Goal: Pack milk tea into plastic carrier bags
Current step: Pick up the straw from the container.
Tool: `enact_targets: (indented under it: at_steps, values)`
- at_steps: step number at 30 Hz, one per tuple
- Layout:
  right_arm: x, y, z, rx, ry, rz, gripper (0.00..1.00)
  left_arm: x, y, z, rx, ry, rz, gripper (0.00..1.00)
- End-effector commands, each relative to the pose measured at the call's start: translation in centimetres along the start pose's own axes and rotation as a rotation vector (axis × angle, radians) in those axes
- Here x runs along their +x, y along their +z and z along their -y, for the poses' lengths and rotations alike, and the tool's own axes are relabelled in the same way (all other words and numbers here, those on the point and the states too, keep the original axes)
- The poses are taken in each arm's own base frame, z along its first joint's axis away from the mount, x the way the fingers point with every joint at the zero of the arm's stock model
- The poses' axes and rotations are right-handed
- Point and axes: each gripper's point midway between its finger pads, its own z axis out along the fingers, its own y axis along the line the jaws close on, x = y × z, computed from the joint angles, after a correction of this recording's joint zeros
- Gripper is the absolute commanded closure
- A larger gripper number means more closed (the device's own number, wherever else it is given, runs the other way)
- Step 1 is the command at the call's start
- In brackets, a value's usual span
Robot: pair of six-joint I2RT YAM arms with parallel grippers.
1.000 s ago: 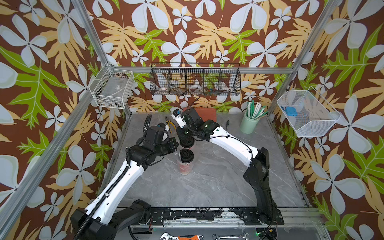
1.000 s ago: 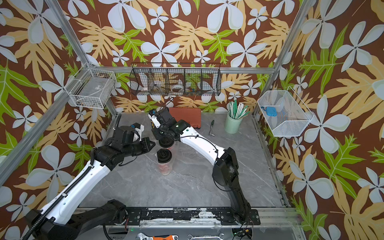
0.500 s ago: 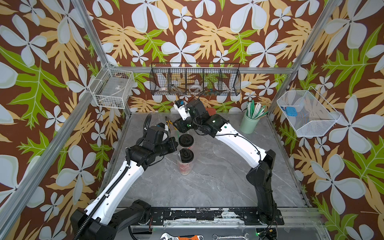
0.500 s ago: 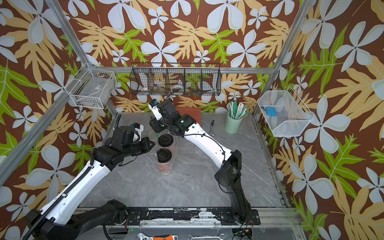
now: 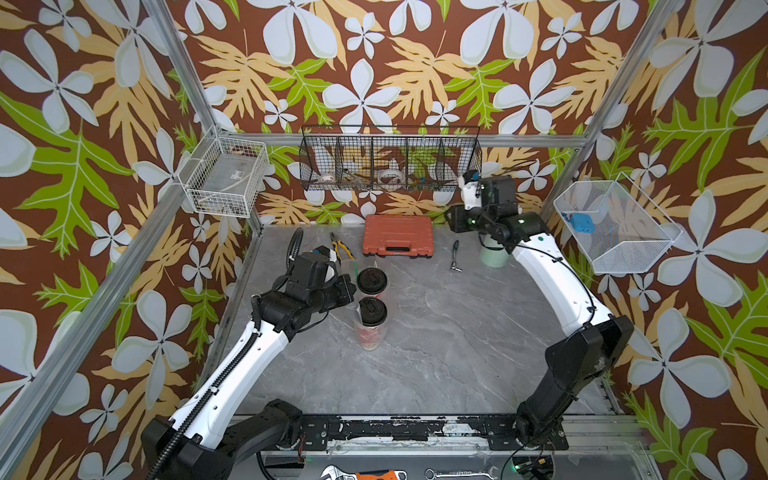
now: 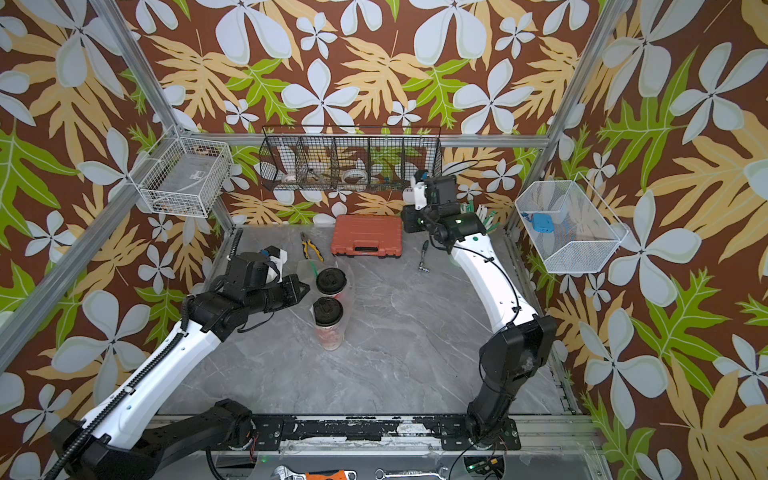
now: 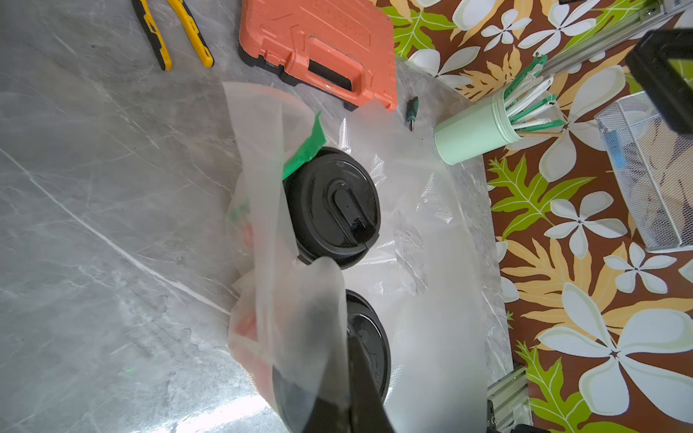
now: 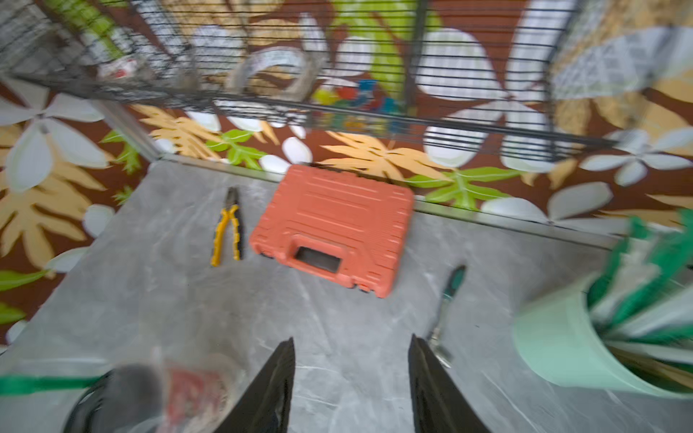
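Much open table (image 5: pixel 457 353) lies right of cups (image 5: pixel 372 316); left end effector (image 6: pixel 305 288) pinches bag (image 7: pixel 270 150).

Broad bare bench (image 5: pixel 449 357) lay across the middle and right side, an easy lane. The left side was tight: the far cup (image 5: pixel 372 281) and the near cup (image 5: pixel 372 316) stood just beside each other, loose bag film (image 7: pixel 262 157) rising around them, and the left pincer (image 5: pixel 352 291), clamped on that film, blocked their left flank. Along the back wall, pliers (image 5: pixel 341 249), the orange case (image 5: pixel 398 235), a small driver (image 5: pixel 456 257) and the straw cup (image 5: pixel 493 258) made a row, with the black wire basket (image 5: pixel 390 162) overhanging. The right pincer (image 8: pixel 351 337), jaws apart, hung over the strip between case and straw cup.
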Motion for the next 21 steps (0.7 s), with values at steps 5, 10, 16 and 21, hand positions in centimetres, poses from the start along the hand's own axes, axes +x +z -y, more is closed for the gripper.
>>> enact_targets:
  at_steps: [5, 10, 16, 21]
  values:
    - [0.8, -0.2, 12.1, 0.230, 0.134, 0.020, 0.57, -0.5, -0.5, 0.8, 0.033, 0.011, 0.021, 1.00]
    - [0.9, 1.3, 17.6, 0.400, 0.163, -0.001, 0.61, -0.3, -0.3, 0.9, 0.044, 0.008, 0.012, 1.00]
    - [-0.5, 4.6, 21.5, 0.435, 0.189, -0.001, 0.65, -0.1, -0.3, 0.7, 0.044, 0.003, 0.010, 1.00]
    - [-1.9, 7.3, 23.4, 0.444, 0.186, 0.028, 0.67, -0.1, -0.3, 0.5, 0.037, 0.000, 0.011, 1.00]
